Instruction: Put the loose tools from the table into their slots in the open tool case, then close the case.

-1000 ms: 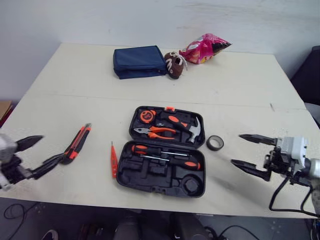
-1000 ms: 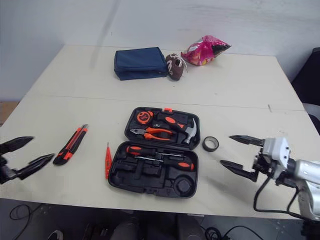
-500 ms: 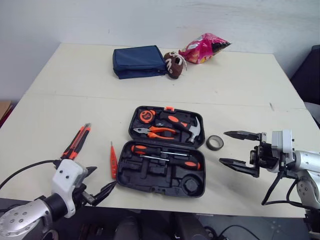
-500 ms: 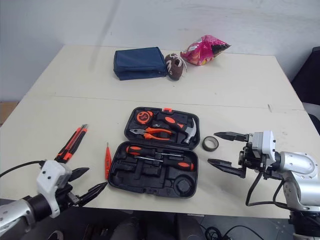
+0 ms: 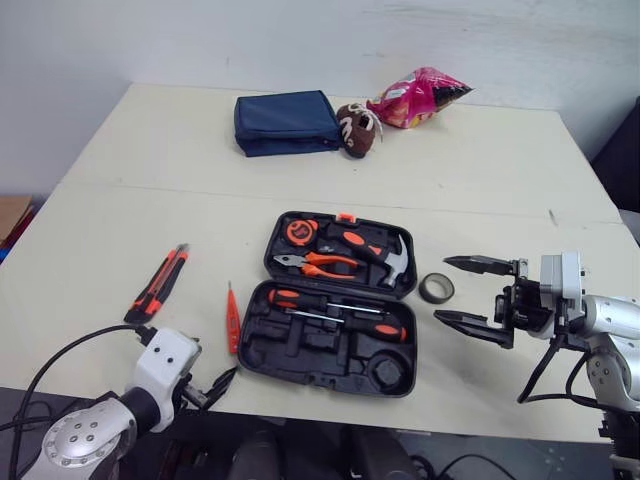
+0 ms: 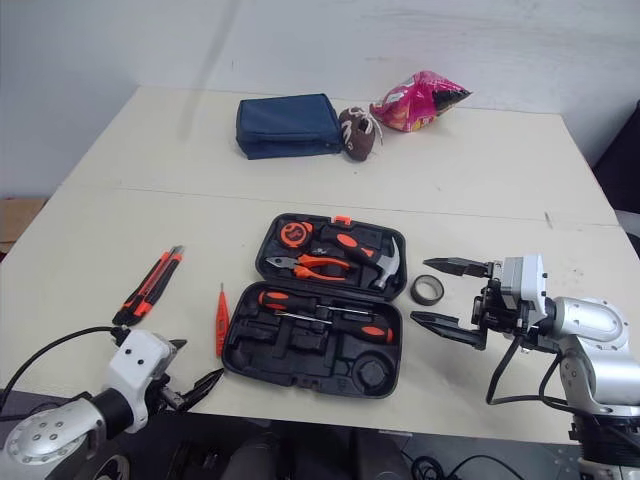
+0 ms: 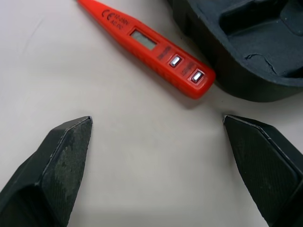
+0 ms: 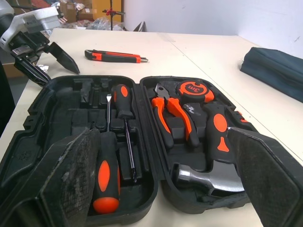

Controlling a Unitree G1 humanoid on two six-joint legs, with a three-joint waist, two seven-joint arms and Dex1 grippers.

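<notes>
On the pale table (image 5: pixel 120 230), the red tester pen (image 7: pixel 151 45) is seen lying just beside the open tool case (image 6: pixel 300 350), and with the left gripper (image 7: pixel 157 118) held spread and empty short of it, the slim pen could be skidded away if pinched off-centre.

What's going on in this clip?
The robot is packing a tool case, which lies open with pliers, hammer and screwdrivers already seated. A red tester pen, a utility knife and a tape roll lie loose on the table. The left claw hovers open just short of the tester pen; the right claw is open near the tape roll. Neither holds anything.
</notes>
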